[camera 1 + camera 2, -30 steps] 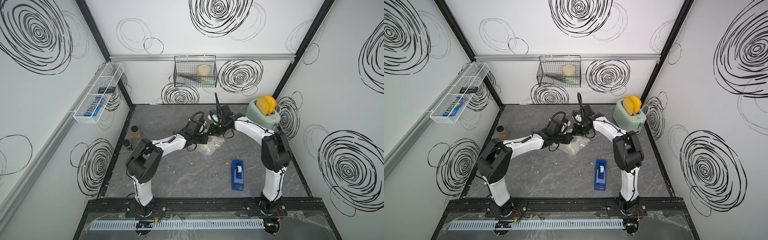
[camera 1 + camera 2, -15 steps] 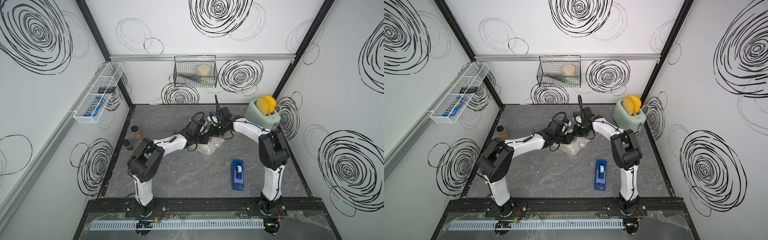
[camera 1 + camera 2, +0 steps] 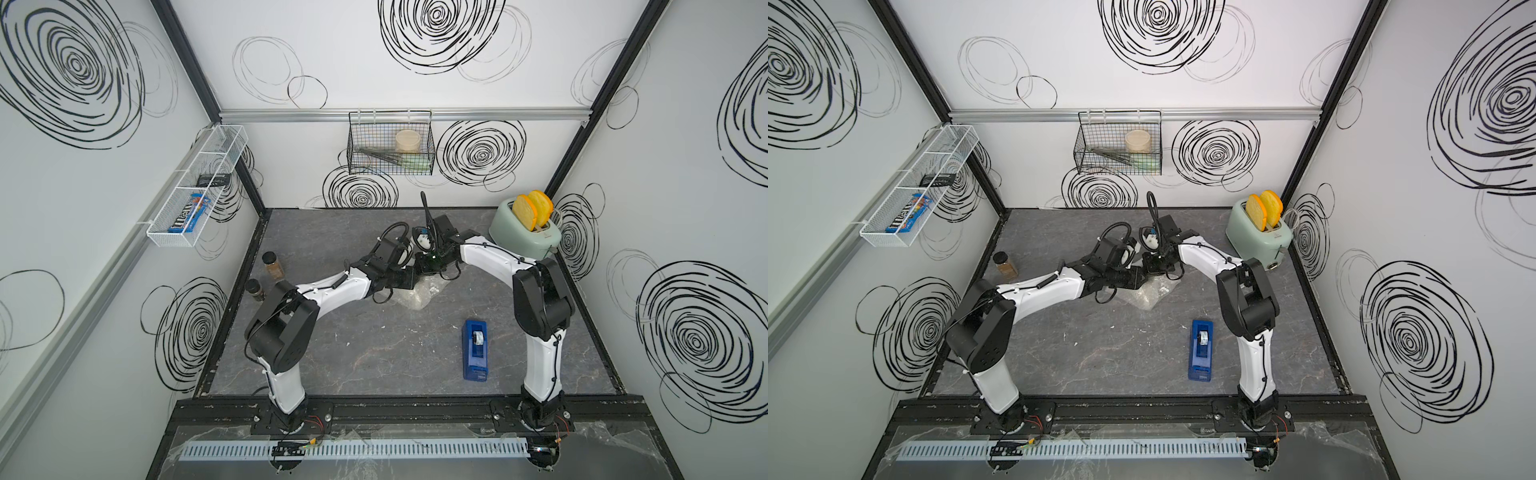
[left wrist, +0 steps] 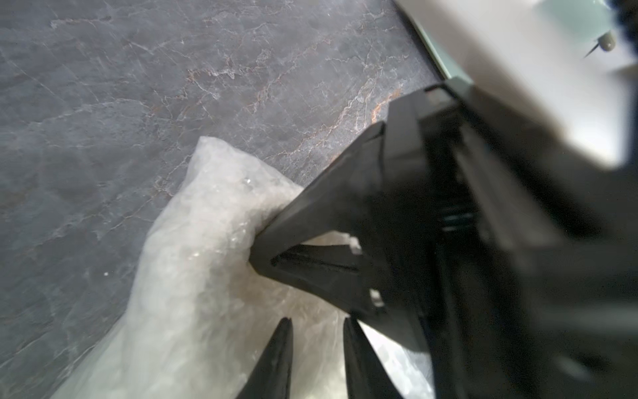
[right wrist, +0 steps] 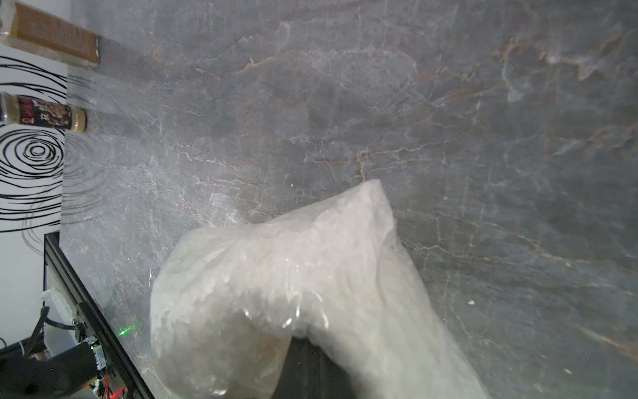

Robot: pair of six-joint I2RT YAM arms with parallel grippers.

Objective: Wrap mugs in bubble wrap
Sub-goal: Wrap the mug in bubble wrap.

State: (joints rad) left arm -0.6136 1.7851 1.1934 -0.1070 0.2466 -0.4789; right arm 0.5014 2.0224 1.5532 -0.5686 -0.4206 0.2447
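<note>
— Kitchen, or a lab?
— A lab test cell dressed as a kitchen: white panel walls (image 3: 353, 62) printed with black swirls, black frame posts (image 3: 194, 70), two robot arms (image 3: 332, 291) bolted to a rail (image 3: 415, 409) at the front of the marble-look table (image 3: 374, 353).
— And the kitchen part?
— A mint toaster (image 3: 536, 243), spice jars (image 3: 274, 267), a wire basket (image 3: 359, 143) hung on the back wall

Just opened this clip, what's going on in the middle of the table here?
Both arms meet over a bunched-up sheet of bubble wrap on the grey table. The right gripper is shut, pinching a fold of the wrap. The left gripper sits right beside it with its fingers apart over the wrap, apparently gripping nothing. The wrap forms a mound, but no mug can be made out through it. The blue tape dispenser lies untouched nearer the front.
</note>
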